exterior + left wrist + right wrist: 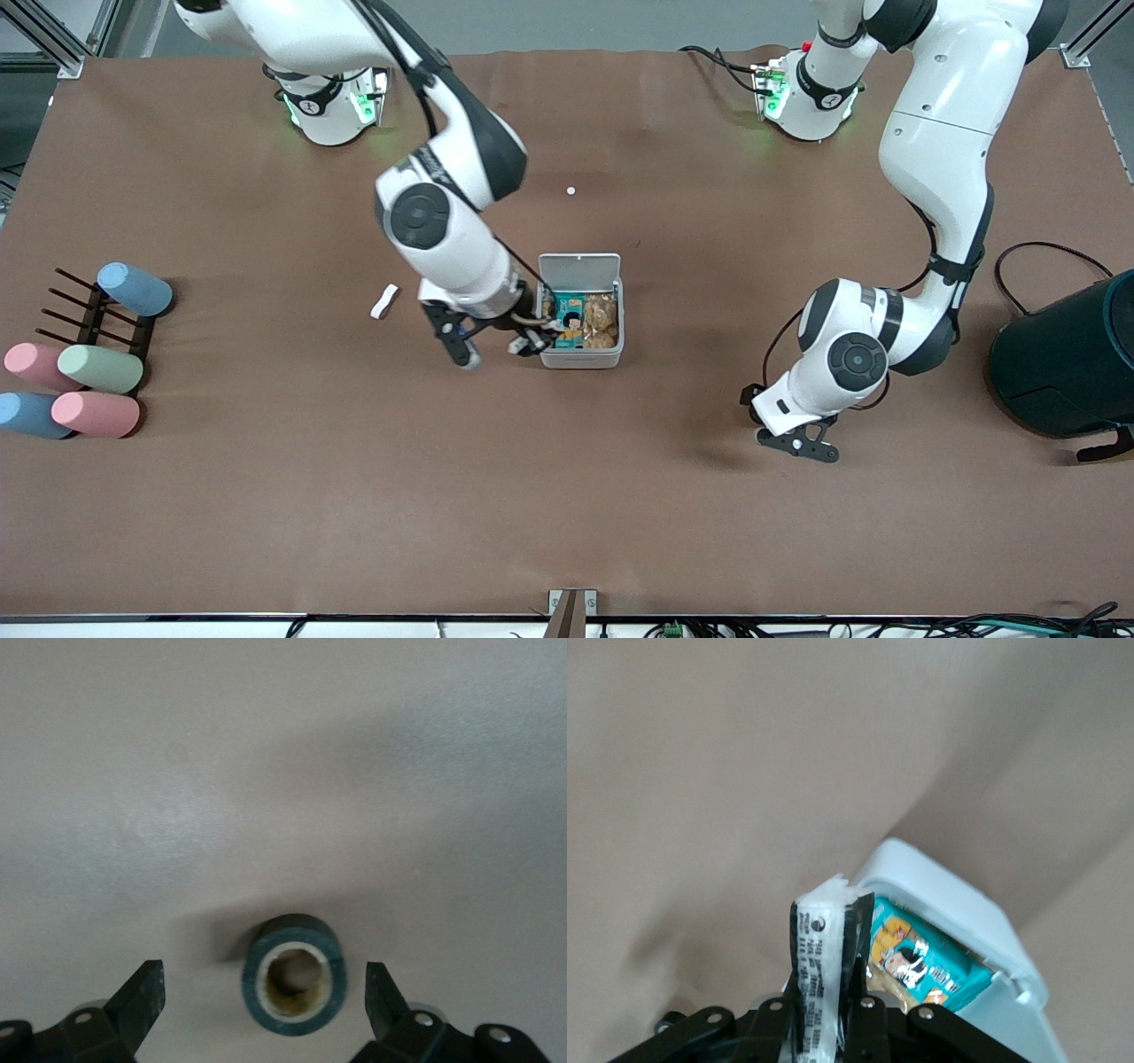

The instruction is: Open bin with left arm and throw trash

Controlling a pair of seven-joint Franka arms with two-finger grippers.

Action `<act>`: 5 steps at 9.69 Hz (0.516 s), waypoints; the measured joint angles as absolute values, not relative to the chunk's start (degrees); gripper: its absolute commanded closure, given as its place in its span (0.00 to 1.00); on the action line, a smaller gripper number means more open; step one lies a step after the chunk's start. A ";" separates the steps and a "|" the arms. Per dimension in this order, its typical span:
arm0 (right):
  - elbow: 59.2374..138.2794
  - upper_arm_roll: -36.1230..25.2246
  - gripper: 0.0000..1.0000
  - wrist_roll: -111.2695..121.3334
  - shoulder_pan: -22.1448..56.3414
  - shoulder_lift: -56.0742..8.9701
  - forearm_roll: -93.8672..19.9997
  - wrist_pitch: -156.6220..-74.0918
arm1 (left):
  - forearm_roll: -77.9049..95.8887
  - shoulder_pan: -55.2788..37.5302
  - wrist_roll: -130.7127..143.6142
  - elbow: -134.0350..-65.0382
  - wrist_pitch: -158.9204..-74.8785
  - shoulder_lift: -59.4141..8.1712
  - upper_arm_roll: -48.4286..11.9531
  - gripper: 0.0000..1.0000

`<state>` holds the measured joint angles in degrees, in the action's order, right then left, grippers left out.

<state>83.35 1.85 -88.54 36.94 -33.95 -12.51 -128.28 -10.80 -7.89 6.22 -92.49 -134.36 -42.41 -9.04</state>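
While the bin (580,356) is sitting near the middle of the table (567,496) with its lid (579,266) standing open, the right end effector (529,341) is hovering at the bin's rim on the side toward the right arm's end, pinching the black packet (824,979) with white print between its fingers. A teal snack wrapper (569,324) is already lying inside the bin. Toward the left arm's end of the table, the left end effector (264,992) is hanging low with fingers spread wide, straddling the dark tape ring (293,975), which is lying flat on the table.
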 measured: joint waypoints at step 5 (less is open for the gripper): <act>83.23 1.72 0.42 -90.86 40.14 -36.61 -12.50 -127.89 | -10.61 -7.84 7.33 -98.28 -142.98 -41.94 -9.07 0.97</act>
<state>83.23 1.72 -90.86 40.14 -36.61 -12.50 -127.89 -10.61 -7.84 7.33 -98.28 -142.98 -41.94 -9.07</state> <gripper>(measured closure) 0.529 0.251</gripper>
